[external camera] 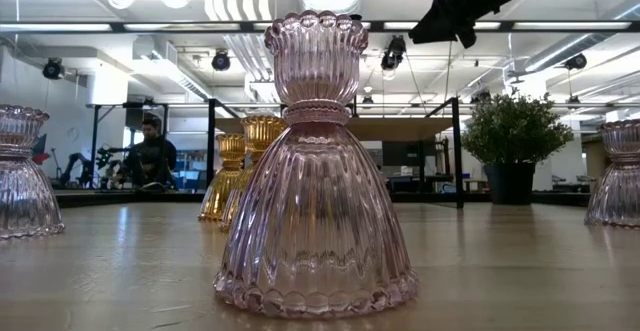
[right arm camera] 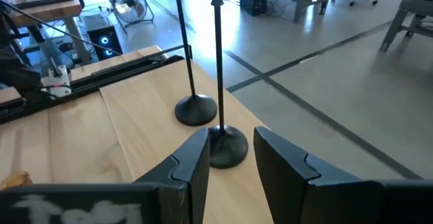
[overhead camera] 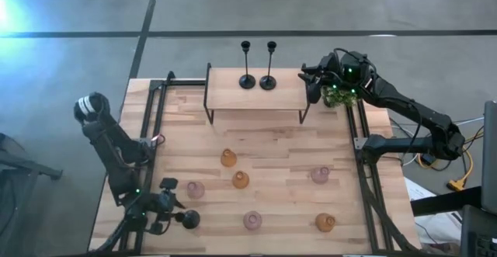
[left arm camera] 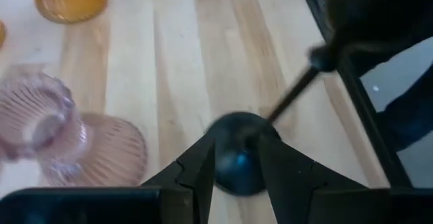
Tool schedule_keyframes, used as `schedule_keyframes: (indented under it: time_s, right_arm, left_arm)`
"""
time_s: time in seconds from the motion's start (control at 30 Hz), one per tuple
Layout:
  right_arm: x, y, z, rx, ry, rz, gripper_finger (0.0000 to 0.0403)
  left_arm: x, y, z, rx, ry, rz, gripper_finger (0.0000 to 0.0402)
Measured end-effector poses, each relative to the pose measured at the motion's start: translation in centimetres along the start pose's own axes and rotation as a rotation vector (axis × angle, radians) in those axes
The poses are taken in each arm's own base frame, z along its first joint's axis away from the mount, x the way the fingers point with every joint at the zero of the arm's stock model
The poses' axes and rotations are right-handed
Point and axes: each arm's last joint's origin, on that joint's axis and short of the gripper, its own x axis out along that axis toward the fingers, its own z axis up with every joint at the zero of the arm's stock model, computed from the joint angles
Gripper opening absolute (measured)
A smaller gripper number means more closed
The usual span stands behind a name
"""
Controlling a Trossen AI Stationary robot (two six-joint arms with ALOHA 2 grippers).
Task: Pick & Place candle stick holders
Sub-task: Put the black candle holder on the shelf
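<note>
Lower left of the high view: left hand [overhead camera: 178, 215] low over the tabletop [overhead camera: 272, 144], part open near the round base of one black candle stick holder [left arm camera: 233, 124]. In the left wrist view, the two dark fingers [left arm camera: 193, 166] apart above that base, thin stem slanting away toward the frame's upper right. Just beside it, a pink glass holder [overhead camera: 195, 189].

Upper right of the high view: right hand [overhead camera: 312, 85] off the right end of the raised wooden shelf [overhead camera: 256, 98], next to the green plant [overhead camera: 338, 96]. Fingers apart, gripping nothing. Seen from the right wrist, nearer black holder [right arm camera: 226, 146] upright, its base just ahead of the gap between the fingers; second black holder [right arm camera: 195, 109] upright a little beyond it. Both standing side by side on the shelf, near the top centre of the high view. In the low view, right hand high in the upper right corner, well above the plant.

Across the middle and bottom of the high view, spread over the tabletop and apart from one another:
- amber glass holders at centre [overhead camera: 227, 158], just below centre [overhead camera: 241, 180], and lower right [overhead camera: 324, 223]
- pink glass holders at bottom centre [overhead camera: 252, 220] and right of centre [overhead camera: 320, 175]

Low view filled at centre by one upright pink holder [external camera: 316, 171], amber ones behind to its left. Far left background: a person [external camera: 150, 156] seated.
</note>
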Motion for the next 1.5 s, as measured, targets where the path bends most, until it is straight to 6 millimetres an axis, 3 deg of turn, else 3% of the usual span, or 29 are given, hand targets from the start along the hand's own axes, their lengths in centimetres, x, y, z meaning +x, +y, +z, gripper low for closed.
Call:
schedule_keyframes:
  time_s: [0.23,0.43,0.6,1.37,1.5]
  right_arm:
    - [0.0,0.0,0.0,-0.001,0.000,0.000,0.0113]
    - [0.0,0.0,0.0,-0.011,0.000,0.000,0.0104]
    - [0.0,0.0,0.0,-0.009,0.000,0.000,0.0098]
    - [0.0,0.0,0.2,-0.015,-0.018,0.002,0.0089]
    - [0.0,0.0,0.2,-0.033,-0.018,0.001,0.0093]
  left_arm:
    - [0.5,-0.2,1.2,0.085,-0.042,-0.068,0.0120]
    - [0.5,-0.1,0.5,0.090,0.084,-0.136,0.0120]
    - [0.5,0.0,0.4,0.082,0.091,-0.126,0.0120]
    - [1.1,-0.1,2.8,0.105,-0.052,-0.155,0.0119]
    - [1.2,-0.1,3.2,0.068,-0.069,-0.172,0.0089]
